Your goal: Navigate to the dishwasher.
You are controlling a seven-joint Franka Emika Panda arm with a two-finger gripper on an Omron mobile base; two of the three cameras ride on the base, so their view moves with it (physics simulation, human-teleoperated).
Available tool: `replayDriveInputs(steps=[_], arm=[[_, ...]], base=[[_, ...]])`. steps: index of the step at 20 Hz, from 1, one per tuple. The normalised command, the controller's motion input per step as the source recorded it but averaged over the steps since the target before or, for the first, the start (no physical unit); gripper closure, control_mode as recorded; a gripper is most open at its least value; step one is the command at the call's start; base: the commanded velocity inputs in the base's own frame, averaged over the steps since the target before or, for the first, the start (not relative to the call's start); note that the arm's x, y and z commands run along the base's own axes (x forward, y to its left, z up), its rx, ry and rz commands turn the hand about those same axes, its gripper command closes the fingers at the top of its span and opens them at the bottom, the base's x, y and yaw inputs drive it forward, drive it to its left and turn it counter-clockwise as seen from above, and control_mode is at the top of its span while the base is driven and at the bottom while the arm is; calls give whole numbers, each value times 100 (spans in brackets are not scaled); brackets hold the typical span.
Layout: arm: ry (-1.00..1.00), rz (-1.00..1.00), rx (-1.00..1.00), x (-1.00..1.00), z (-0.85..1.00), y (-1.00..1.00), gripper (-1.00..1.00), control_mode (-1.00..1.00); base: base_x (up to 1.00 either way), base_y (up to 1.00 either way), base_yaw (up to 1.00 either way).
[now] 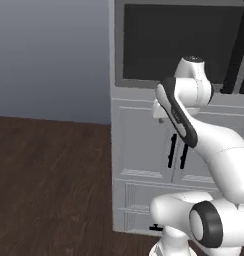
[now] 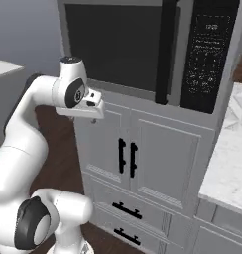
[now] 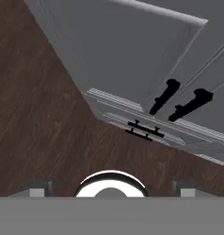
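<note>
The dishwasher is out of view. My arm is folded up in front of a tall light grey cabinet unit, and the hand points down at the floor. The gripper hangs over the dark wood floor just short of the cabinet's base. Its two fingertips stand far apart at the bottom of the hand view with nothing between them, so it is open. In the right base view the gripper sits level with the top of the cabinet doors.
A large black-glass microwave is built in above two panelled doors with vertical black handles. Two drawers lie below. A pale stone counter runs to the right. Open wood floor lies to the left.
</note>
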Motion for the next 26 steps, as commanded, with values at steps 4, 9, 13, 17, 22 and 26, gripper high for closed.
replayDriveInputs(steps=[4,9,13,17,22,26], arm=[[0,0,0,0,0,0,-100,100],[0,0,0,0,0,0,-100,100],[0,0,0,0,0,0,-100,100],[0,0,0,0,0,0,-100,100],[0,0,0,0,0,0,-100,100],[0,0,0,0,0,0,-100,100]], base=[[-37,26,80],[-34,16,82],[-45,24,75],[-48,34,74],[-46,50,75],[-26,27,62]])
